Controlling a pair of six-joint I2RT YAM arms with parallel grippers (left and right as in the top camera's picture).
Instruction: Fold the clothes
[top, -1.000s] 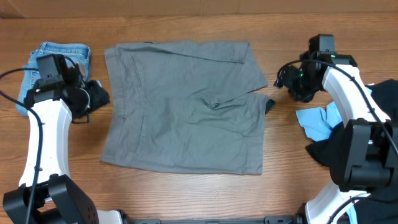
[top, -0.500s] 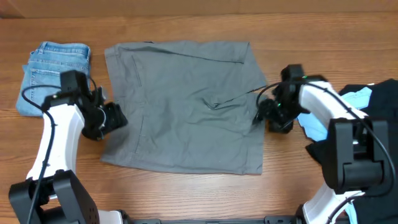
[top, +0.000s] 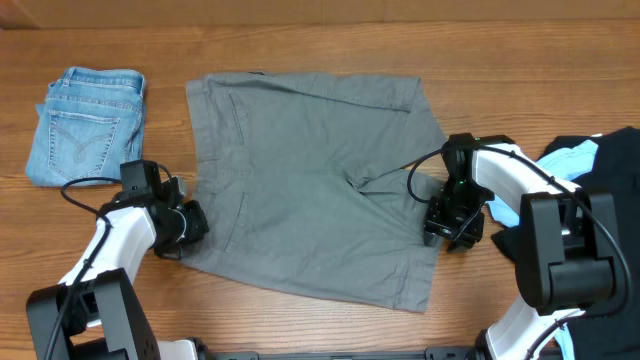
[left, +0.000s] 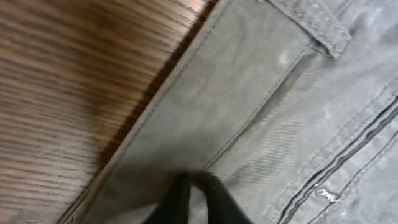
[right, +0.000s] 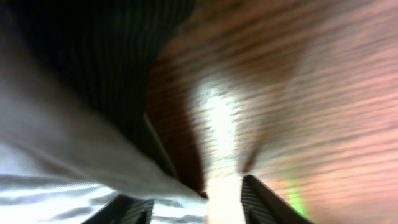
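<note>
The grey shorts (top: 310, 190) lie spread flat in the middle of the table, waistband to the left. My left gripper (top: 186, 226) is at the front left corner of the waistband. In the left wrist view its fingertips (left: 198, 186) are pressed together on a pinch of the grey waistband cloth (left: 249, 106). My right gripper (top: 452, 222) is low at the right leg hem. In the right wrist view it (right: 199, 208) stands open. The pale cloth edge (right: 93, 168) reaches in over its left finger (right: 127, 211), and bare wood shows beside the right finger (right: 267, 202).
Folded light-blue denim (top: 86, 125) lies at the back left. A heap of black (top: 620, 170) and sky-blue (top: 565, 158) garments sits at the right edge, behind my right arm. Bare wooden table (top: 300, 330) runs along the front.
Both grippers came toward the front along the shorts' edges. The left one closed on the waistband corner, the right narrowed at the hem. The shorts shifted slightly right.
</note>
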